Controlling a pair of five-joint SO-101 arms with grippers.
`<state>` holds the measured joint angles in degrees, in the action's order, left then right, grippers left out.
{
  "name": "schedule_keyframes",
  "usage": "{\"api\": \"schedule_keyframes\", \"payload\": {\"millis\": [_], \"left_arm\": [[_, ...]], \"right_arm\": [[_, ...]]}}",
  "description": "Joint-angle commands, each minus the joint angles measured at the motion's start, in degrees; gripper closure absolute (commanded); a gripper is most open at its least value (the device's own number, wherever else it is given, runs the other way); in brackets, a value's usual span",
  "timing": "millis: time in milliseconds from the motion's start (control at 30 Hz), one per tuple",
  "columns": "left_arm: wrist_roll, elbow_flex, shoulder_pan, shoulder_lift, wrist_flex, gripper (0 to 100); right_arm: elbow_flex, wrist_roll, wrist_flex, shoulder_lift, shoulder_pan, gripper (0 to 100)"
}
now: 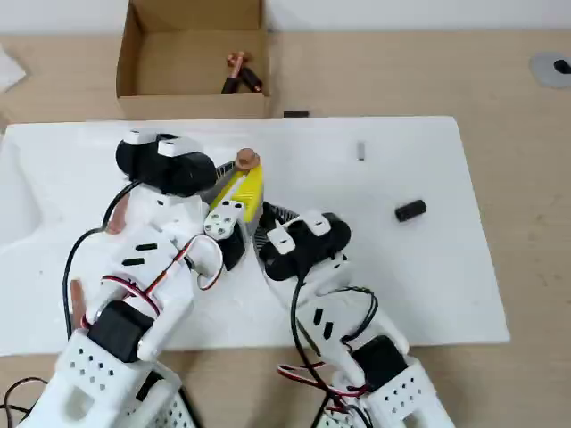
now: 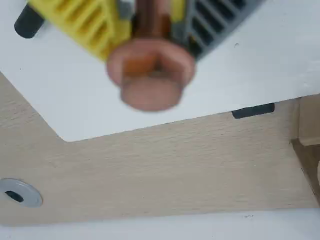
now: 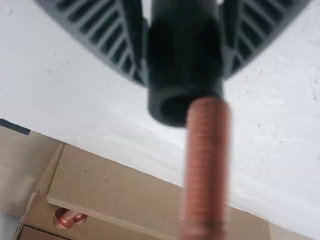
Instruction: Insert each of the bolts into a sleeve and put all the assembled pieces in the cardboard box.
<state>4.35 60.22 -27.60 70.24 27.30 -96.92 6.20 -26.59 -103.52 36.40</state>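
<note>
The copper bolt (image 2: 150, 75) has a broad round head and a threaded shank. The left gripper (image 2: 150, 30) pinches it above the middle of the white mat (image 1: 401, 294). Its tip sits at the mouth of the black sleeve (image 3: 184, 65), which the right gripper (image 3: 182, 30) clamps. The left arm points to 1 o'clock, the right to 11. The cardboard box (image 1: 129, 53) stands at 11 o'clock and a spare sleeve (image 1: 410, 210) lies at 3.
</note>
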Motion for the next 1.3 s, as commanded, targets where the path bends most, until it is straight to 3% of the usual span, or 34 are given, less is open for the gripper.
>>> {"api": "schedule_keyframes", "payload": {"millis": [0, 200, 1267], "left_arm": [[0.5, -2.2, 0.8, 0.1, -0.8, 99], [0.5, -2.0, 1.4, -0.2, -4.7, 99], [0.1, 1.8, 1.0, -0.6, -8.4, 99]], "right_arm": [[0.2, 0.6, 0.4, -6.9, 0.7, 98.9], [0.2, 0.6, 0.4, -6.9, 0.7, 98.9], [0.2, 1.8, 0.3, -6.9, 0.7, 98.9]]}}
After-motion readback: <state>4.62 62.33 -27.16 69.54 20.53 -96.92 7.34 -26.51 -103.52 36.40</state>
